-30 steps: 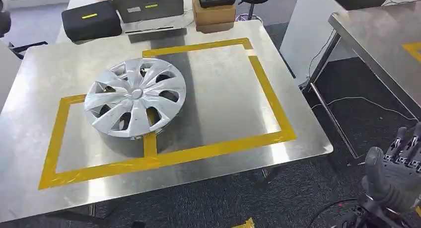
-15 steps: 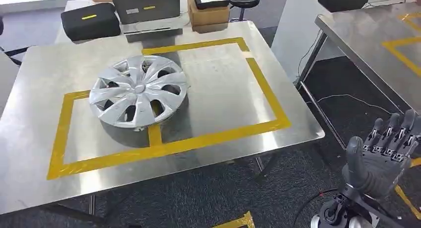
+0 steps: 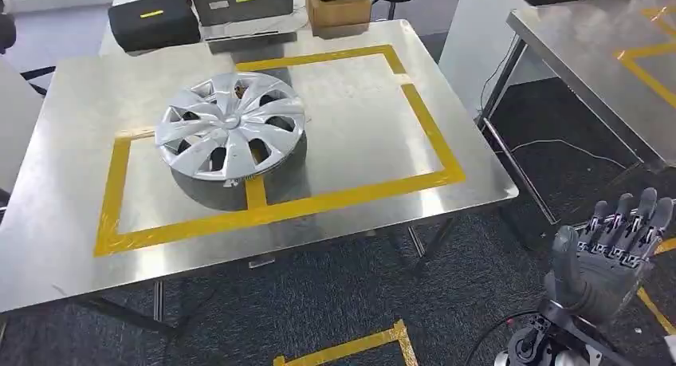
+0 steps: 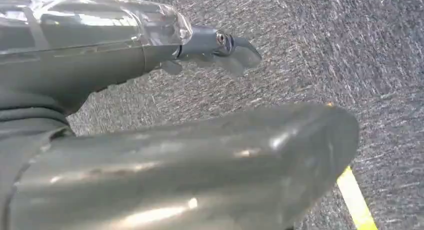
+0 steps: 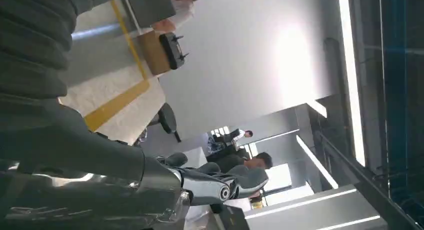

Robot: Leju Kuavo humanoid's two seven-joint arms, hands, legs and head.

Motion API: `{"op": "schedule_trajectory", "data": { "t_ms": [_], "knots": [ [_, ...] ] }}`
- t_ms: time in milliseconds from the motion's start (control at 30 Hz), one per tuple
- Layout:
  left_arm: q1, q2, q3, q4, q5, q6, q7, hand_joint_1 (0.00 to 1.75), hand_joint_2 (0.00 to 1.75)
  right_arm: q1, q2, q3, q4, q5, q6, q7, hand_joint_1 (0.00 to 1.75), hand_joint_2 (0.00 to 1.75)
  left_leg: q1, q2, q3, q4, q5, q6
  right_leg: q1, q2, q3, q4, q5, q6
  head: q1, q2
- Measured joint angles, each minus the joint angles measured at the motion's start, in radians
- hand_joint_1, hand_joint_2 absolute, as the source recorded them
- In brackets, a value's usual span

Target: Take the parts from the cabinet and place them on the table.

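1. The wheel cover [image 3: 231, 135] lay on the steel bench [image 3: 359, 143], straddling the inner strip of the yellow tape frame [image 3: 430, 135] toward its left half. That position suggested it had been set inside the marked zone as a delivered part.
2. It rested with its domed, spoked face turned up and its rim down on the steel, slightly tilted toward the camera. Being round, it had no long axis to speak of; its flat plane ran roughly parallel to the bench top.
3. The right hand [image 3: 610, 258] hung off the bench's near right corner, well apart from the wheel cover, over the dark carpet [image 3: 319, 310]. Its fingers stood straight and spread, with nothing held. I judged this an idle, carried pose suited to walking off for another part.
4. The left hand [image 4: 150, 140] hung above the carpet in its wrist view, with a thick thumb and a slim finger stretched out and nothing visible in it.
5. Black cases [image 3: 155, 19] and a cardboard box [image 3: 343, 7] stood beyond the far edge of the bench.
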Motion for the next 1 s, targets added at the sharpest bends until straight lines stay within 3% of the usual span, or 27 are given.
{"op": "schedule_trajectory", "data": {
  "t_ms": [33, 67, 133, 167, 200, 233, 267, 300, 333, 367, 467, 500, 533, 567, 633, 667, 700, 733, 767, 800, 833, 867, 933, 967, 1000],
  "knots": [
    [0.0, 0.0, 0.0, 0.0, -0.001, 0.0, 0.0, 0.0, 0.0, 0.0, 0.001, 0.001, 0.01, -0.008, -0.001, 0.0, 0.0, 1.75, -0.001, -0.003, -0.015, 0.027, -0.047, -0.006, -0.001, 0.003, -0.012, -0.003, 0.011, -0.009, -0.006, 0.0],
    [-0.001, 0.0, 0.0, 0.0, -0.002, 0.0, 0.0, 0.0, 0.0, -0.001, 0.002, 0.0, 0.02, -0.016, 0.0, 0.0, 0.0, 1.75, 0.003, -0.004, -0.035, 0.089, -0.109, -0.012, -0.003, 0.001, -0.026, 0.0, 0.019, -0.012, -0.015, 0.0],
    [-0.001, 0.0, 0.0, 0.0, -0.002, 0.0, 0.001, 0.0, 0.0, 0.0, 0.006, -0.001, 0.047, -0.026, 0.005, 0.0, 0.0, 1.75, 0.014, -0.004, -0.069, 0.23, -0.197, -0.024, -0.005, 0.001, -0.057, 0.006, 0.037, -0.005, -0.021, 0.0],
    [-0.001, 0.0, 0.0, 0.0, -0.003, 0.0, 0.001, 0.0, 0.0, 0.0, 0.007, -0.001, 0.057, -0.029, 0.005, 0.0, 0.0, 1.75, 0.018, -0.003, -0.074, 0.275, -0.201, -0.029, -0.007, 0.0, -0.074, 0.011, 0.047, -0.001, -0.024, 0.0],
    [0.0, 0.0, 0.0, 0.0, -0.003, 0.0, 0.001, 0.0, 0.0, 0.0, 0.008, -0.002, 0.068, -0.033, 0.002, 0.0, 0.0, 1.75, 0.023, -0.003, -0.06, 0.278, -0.172, -0.034, -0.01, -0.001, -0.093, 0.017, 0.055, 0.003, -0.026, 0.0],
    [0.0, 0.001, 0.0, 0.0, -0.003, 0.0, 0.001, 0.0, 0.0, -0.001, 0.01, -0.004, 0.081, -0.038, -0.004, 0.005, 0.0, 0.0, 0.028, -0.002, -0.03, 0.249, -0.128, -0.04, -0.014, -0.002, -0.112, 0.025, 0.063, 0.008, -0.029, 0.0],
    [-0.001, 0.001, 0.0, 0.0, -0.003, 0.0, 0.001, 0.0, 0.0, -0.002, 0.01, -0.007, 0.099, -0.043, -0.006, 0.008, 0.0, 0.0, 0.032, -0.002, 0.012, 0.195, -0.088, -0.045, -0.018, -0.002, -0.13, 0.035, 0.069, 0.015, -0.031, 0.0],
    [-0.001, 0.001, 0.0, 0.0, -0.004, 0.0, 0.001, 0.0, 0.0, -0.003, 0.011, -0.011, 0.122, -0.051, -0.005, 0.011, 0.0, 0.0, 0.037, -0.002, 0.068, 0.12, -0.07, -0.052, -0.021, -0.002, -0.146, 0.047, 0.074, 0.022, -0.035, 0.0],
    [-0.002, 0.0, 0.0, -0.002, -0.005, -0.001, 0.001, 0.0, 0.0, -0.007, 0.011, -0.017, 0.153, -0.061, 0.003, 0.014, 0.0, 0.0, 0.042, -0.003, 0.124, 0.028, -0.105, -0.062, -0.02, -0.001, -0.16, 0.058, 0.078, 0.029, -0.04, 0.0],
    [-0.002, -0.002, 0.0, -0.005, -0.005, -0.001, 0.001, 0.0, 0.0, -0.014, 0.012, -0.025, 0.19, -0.071, 0.012, 0.023, 0.0, 0.0, 0.034, -0.009, 0.152, -0.025, -0.119, -0.049, -0.02, -0.001, -0.168, 0.064, 0.085, 0.035, -0.041, 0.0],
    [0.0, -0.003, 0.0, -0.005, -0.004, -0.003, 0.007, 0.0, 0.0, -0.05, 0.015, -0.039, 0.365, -0.104, 0.072, 0.036, 0.0, 0.0, 0.028, -0.008, 0.132, -0.025, -0.103, -0.019, -0.023, 0.002, -0.173, 0.051, 0.121, 0.048, -0.029, 0.0],
    [-0.001, -0.007, 0.0, -0.006, -0.002, -0.005, 0.01, 0.0, 0.0, -0.065, 0.016, -0.04, 0.439, -0.114, 0.099, 0.036, 0.0, 0.0, 0.032, -0.006, 0.125, -0.033, -0.088, -0.008, -0.027, 0.001, -0.179, 0.049, 0.115, 0.054, -0.025, 0.0],
    [-0.003, -0.008, 0.0, -0.006, -0.002, -0.005, 0.012, 0.0, 0.0, -0.081, 0.019, -0.039, 0.521, -0.124, 0.129, 0.03, 0.0, 0.0, 0.031, -0.008, 0.113, -0.032, -0.076, 0.004, -0.027, 0.002, -0.19, 0.066, 0.075, 0.059, -0.019, 0.0],
    [-0.003, -0.01, 0.0, -0.008, -0.002, -0.006, 0.013, 0.0, 0.0, -0.101, 0.022, -0.038, 0.619, -0.134, 0.162, 0.015, 0.0, 0.0, 0.029, -0.008, 0.098, -0.031, -0.065, 0.014, -0.027, 0.002, -0.206, 0.131, 0.009, 0.063, -0.01, 0.0],
    [-0.002, -0.013, 0.0, -0.01, -0.002, -0.006, 0.014, 0.0, 0.0, -0.125, 0.027, -0.037, 0.725, -0.14, 0.184, -0.001, 0.0, 0.0, 0.022, -0.009, 0.075, -0.031, -0.048, 0.021, -0.026, 0.003, -0.239, 0.287, -0.086, 0.066, -0.009, 0.0],
    [-0.001, -0.013, 0.0, -0.009, -0.002, -0.006, 0.015, 0.0, 0.0, -0.132, 0.032, -0.037, 0.81, -0.141, 0.188, -0.003, 0.0, 0.0, 0.016, -0.01, 0.064, -0.029, -0.039, 0.023, -0.026, 0.004, -0.249, 0.352, -0.107, 0.064, -0.008, 0.0],
    [0.0, -0.013, 0.0, -0.009, -0.002, -0.006, 0.016, 0.0, 0.0, -0.137, 0.035, -0.037, 0.852, -0.141, 0.19, -0.001, 0.0, 0.0, 0.012, -0.011, 0.055, -0.028, -0.034, 0.024, -0.026, 0.004, -0.239, 0.367, -0.096, 0.06, -0.008, 0.0],
    [0.001, -0.012, 0.0, -0.009, -0.001, -0.006, 0.018, 0.0, 0.0, -0.146, 0.039, -0.036, 0.892, -0.14, 0.191, 0.007, 0.0, 0.0, 0.007, -0.011, 0.048, -0.025, -0.031, 0.026, -0.026, 0.005, -0.209, 0.339, -0.069, 0.053, -0.006, 0.0],
    [0.001, -0.012, 0.0, -0.009, -0.001, -0.006, 0.02, 0.0, 0.0, -0.163, 0.044, -0.036, 0.942, -0.141, 0.195, 0.026, 0.0, 0.0, 0.002, -0.011, 0.042, -0.022, -0.027, 0.025, -0.023, 0.007, -0.161, 0.267, -0.034, 0.044, -0.008, 0.0],
    [0.0, -0.013, 0.0, -0.009, -0.001, -0.006, 0.022, 0.0, 0.0, -0.183, 0.052, -0.036, 1.022, -0.145, 0.205, 0.042, 0.0, 0.0, -0.001, -0.011, 0.04, -0.021, -0.024, 0.023, -0.017, 0.009, -0.094, 0.158, -0.001, 0.029, -0.008, 0.0],
    [0.0, -0.015, 0.0, -0.01, -0.001, -0.006, 0.023, 0.0, 0.0, -0.194, 0.057, -0.035, 1.082, -0.152, 0.213, 0.048, 0.0, 0.0, -0.001, -0.01, 0.038, -0.021, -0.023, 0.024, -0.011, 0.012, -0.048, 0.073, -0.003, 0.011, -0.008, 0.0],
    [-0.002, -0.018, 0.0, -0.01, -0.001, -0.006, 0.023, 0.0, 0.0, -0.199, 0.063, -0.033, 1.142, -0.155, 0.227, 0.05, 0.0, 0.0, -0.004, -0.012, 0.033, -0.019, -0.018, 0.016, -0.01, 0.009, -0.024, 0.039, -0.011, 0.008, -0.013, 0.0],
    [-0.001, -0.02, 0.0, -0.01, -0.001, -0.005, 0.024, 0.0, 0.0, -0.208, 0.072, -0.031, 1.224, -0.161, 0.24, 0.05, 0.0, 0.0, 0.007, -0.011, 0.027, -0.018, -0.003, 0.002, -0.001, 0.011, -0.029, 0.033, -0.005, 0.008, -0.012, 0.0],
    [0.0, -0.021, 0.0, -0.01, 0.0, -0.006, 0.024, 0.0, 0.0, -0.217, 0.079, -0.029, 1.281, -0.162, 0.242, 0.052, 0.0, 0.0, 0.01, -0.011, 0.023, -0.022, 0.005, -0.006, 0.003, 0.011, -0.031, 0.032, 0.004, 0.004, -0.012, 0.0],
    [0.002, -0.02, 0.0, -0.009, -0.001, -0.005, 0.024, 0.0, 0.0, -0.224, 0.088, -0.027, 1.328, -0.162, 0.243, 0.055, 0.0, 0.0, 0.007, -0.011, 0.021, -0.024, -0.001, -0.011, -0.003, 0.007, -0.032, 0.013, 0.024, -0.005, -0.009, 0.0]
  ]
}}
